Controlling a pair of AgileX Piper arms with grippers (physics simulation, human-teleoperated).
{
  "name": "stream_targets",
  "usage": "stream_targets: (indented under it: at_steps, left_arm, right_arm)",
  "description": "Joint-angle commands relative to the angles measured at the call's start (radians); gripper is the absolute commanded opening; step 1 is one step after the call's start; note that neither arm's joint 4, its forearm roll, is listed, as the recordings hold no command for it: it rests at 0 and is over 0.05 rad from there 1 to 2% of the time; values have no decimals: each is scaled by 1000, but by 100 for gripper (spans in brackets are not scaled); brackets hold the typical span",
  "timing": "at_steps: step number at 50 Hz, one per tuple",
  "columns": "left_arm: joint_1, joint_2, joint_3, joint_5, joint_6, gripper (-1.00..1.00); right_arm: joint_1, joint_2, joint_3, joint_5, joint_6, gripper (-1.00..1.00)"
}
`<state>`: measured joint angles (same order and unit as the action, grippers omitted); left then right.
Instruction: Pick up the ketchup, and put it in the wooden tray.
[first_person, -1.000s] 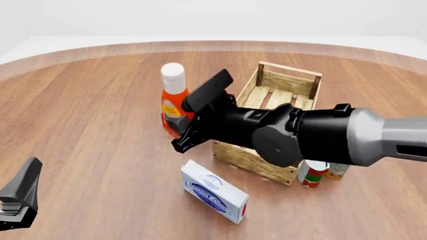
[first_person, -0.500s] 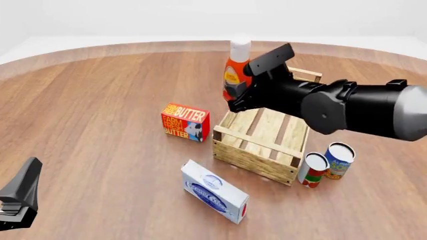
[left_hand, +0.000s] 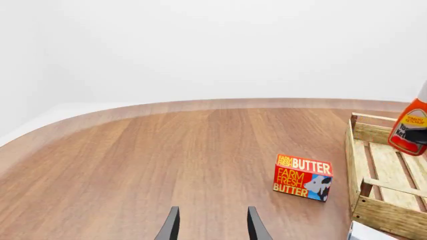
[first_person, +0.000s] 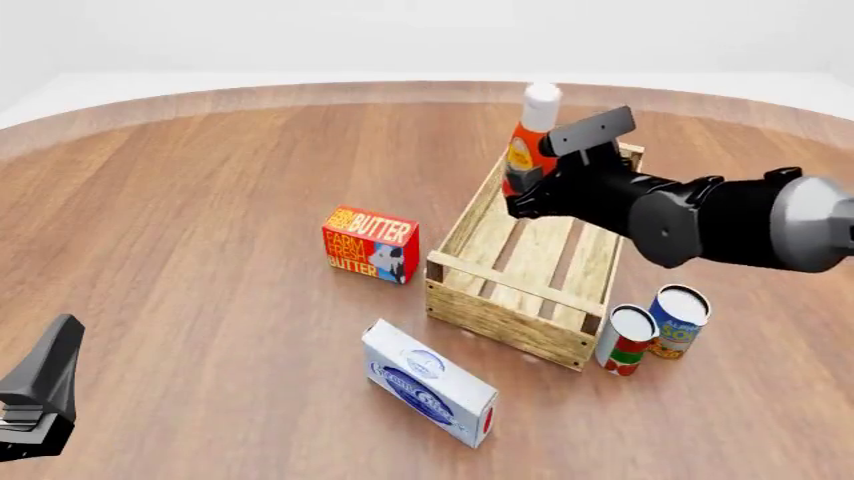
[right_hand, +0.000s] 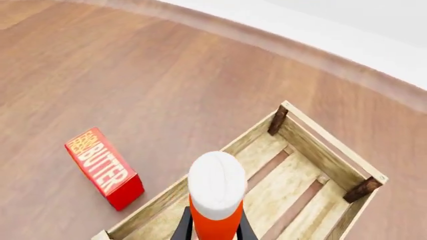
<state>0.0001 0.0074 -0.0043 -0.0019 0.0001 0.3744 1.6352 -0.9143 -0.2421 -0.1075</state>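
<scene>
red-orange ketchup (first_person: 527, 150), white cap up, hangs upright in the air over the far end of the wooden tray (first_person: 531, 262), clear of its slats. the right pincer (first_person: 531, 176) is clamped on the bottle's lower body, one finger on each side, as the right wrist view shows with the ketchup (right_hand: 215, 200) between two dark fingers and the open tray (right_hand: 313, 165) below. the right arm reaches in from the right side of the front view, stretched nearly level across the tray's far half, its black wrist leading and the grey link behind.

the left pincer (first_person: 38, 395) sits low at the near left edge of the table (first_person: 200, 220), well apart from everything; in the left wrist view its two fingers (left_hand: 172, 227) stand parted with nothing between them.

a red butter box (first_person: 370, 243) stands just left of the tray. a white box (first_person: 430, 382) lies near the tray's near corner, and two cans (first_person: 651, 328) stand beside its near right corner.
</scene>
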Motion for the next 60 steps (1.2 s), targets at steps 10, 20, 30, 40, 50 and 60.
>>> stream_targets:
  at_steps: [10, 20, 30, 40, 50, 60]
  left_arm:
    - [0, 0, 0, 0, 0, 100]
    - [0, 0, 0, 0, 0, 100]
    - [0, 0, 0, 0, 0, 100]
    - [4, -3, 0, 3, 0, 100]
    - [4, 0, 0, 0, 0, 100]
    - [4, 2, 0, -3, 0, 100]
  right_arm:
    - [-62, 160, 4, -151, 39, -100]
    - [-60, 206, -13, -166, 44, -100]
    - [-71, 245, -15, -186, 48, -100]
    - [-86, 292, -15, -208, 45, -100]
    - [-97, 313, -12, -218, 46, -100]
    - [-108, 332, -12, -227, 47, -100]
